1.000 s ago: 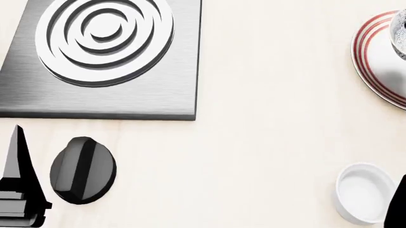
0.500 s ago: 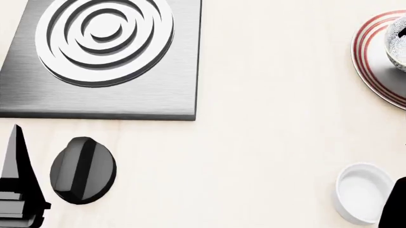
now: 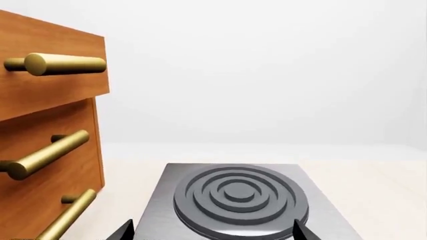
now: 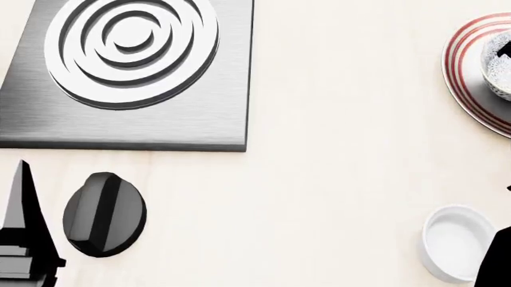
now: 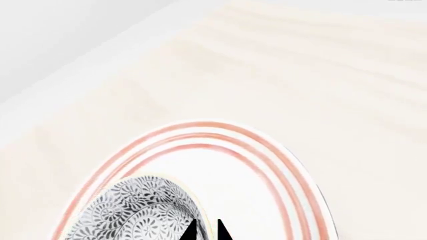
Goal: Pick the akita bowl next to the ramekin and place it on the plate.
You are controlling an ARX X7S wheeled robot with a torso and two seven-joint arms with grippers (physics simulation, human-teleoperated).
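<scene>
While right hand (image 5: 205,231) grips rim of grey-and-white floral akita bowl (image 5: 130,212), tips pinched narrow on it, bowl sits over red-ringed white plate (image 5: 267,185), inside rim. You lower straight down, then release. Left hand's opening: wide open.

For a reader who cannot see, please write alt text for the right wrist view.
A grey-and-white floral akita bowl is over a white plate with red rim rings, on a pale countertop. Two dark gripper fingertips stand close together at the bowl's rim.
</scene>
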